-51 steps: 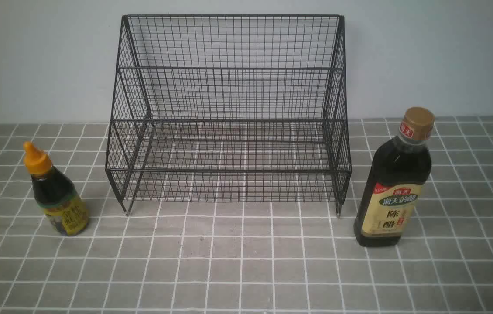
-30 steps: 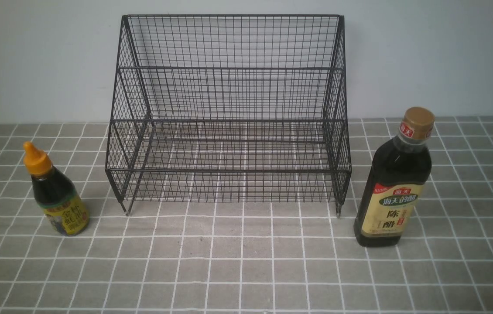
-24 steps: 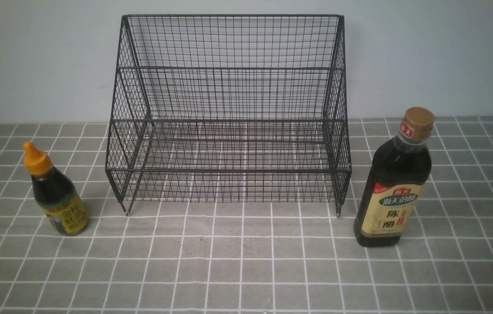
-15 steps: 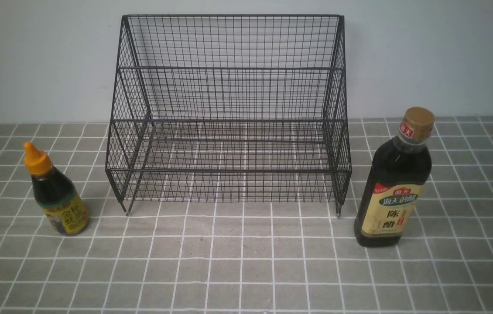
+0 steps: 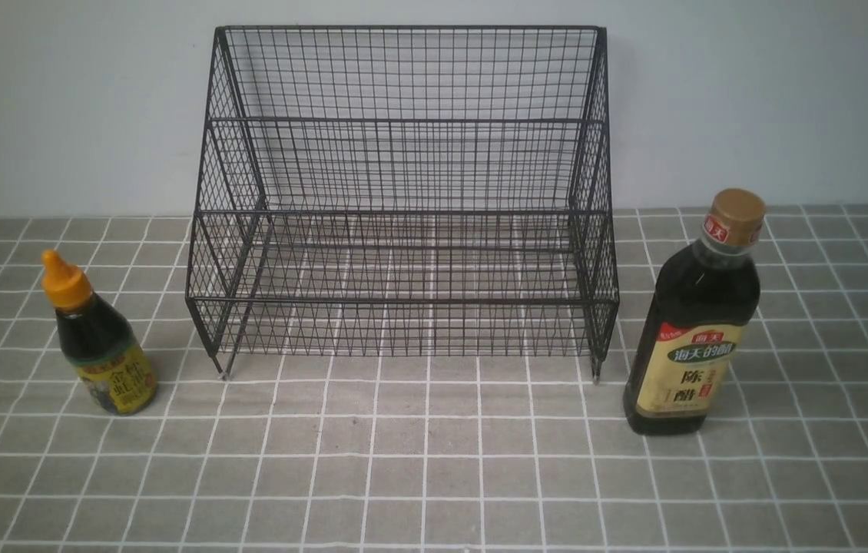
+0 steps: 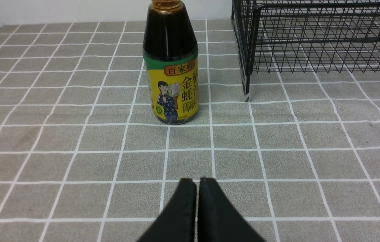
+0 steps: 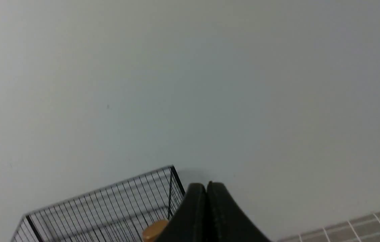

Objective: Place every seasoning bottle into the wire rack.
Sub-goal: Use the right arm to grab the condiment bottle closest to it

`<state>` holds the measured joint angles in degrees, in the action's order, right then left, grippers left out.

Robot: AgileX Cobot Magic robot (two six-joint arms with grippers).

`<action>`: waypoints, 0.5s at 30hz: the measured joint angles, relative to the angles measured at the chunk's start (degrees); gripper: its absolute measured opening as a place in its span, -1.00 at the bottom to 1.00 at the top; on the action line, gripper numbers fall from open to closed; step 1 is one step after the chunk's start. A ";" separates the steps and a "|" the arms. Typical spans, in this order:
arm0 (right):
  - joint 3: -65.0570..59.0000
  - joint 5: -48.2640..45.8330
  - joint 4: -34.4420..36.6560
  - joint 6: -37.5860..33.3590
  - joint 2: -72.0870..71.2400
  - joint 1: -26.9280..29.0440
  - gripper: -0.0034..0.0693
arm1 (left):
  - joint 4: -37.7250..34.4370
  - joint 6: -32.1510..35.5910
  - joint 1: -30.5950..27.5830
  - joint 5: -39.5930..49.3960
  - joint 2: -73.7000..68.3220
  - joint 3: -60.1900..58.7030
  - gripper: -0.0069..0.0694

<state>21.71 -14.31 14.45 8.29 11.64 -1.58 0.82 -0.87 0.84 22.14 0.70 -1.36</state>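
The left gripper (image 6: 196, 183) is squeezed shut on nothing, low over the grey cloth with white squares (image 6: 75, 134). Straight ahead of it stands the short dark bottle with a yellow label and orange pointy top (image 6: 171, 77). The big black wire rack (image 6: 311, 33) sits past that bottle, to the right. The right gripper (image 7: 206, 186) is shut on nothing too, facing the pale wall (image 7: 190, 84). The tall dark bottle with a tan cap (image 7: 154, 231) peeks out from behind its fingers, outside the rack.
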 joint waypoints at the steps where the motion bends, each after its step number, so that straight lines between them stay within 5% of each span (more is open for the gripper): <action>1: 1.65 -1.68 -0.53 -0.53 2.78 0.00 -0.94 | 0.00 0.00 0.00 0.00 0.00 0.00 -0.84; 7: 13.74 -11.31 -1.28 -8.69 17.98 0.00 -0.94 | 0.00 0.00 0.00 0.00 0.00 0.00 -0.84; 15: 24.29 -13.12 14.45 -29.25 33.72 0.00 -0.82 | 0.00 0.00 0.00 0.00 0.00 0.00 -0.84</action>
<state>46.00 -27.43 28.90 -20.96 45.36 -1.58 0.82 -0.87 0.84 22.14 0.70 -1.36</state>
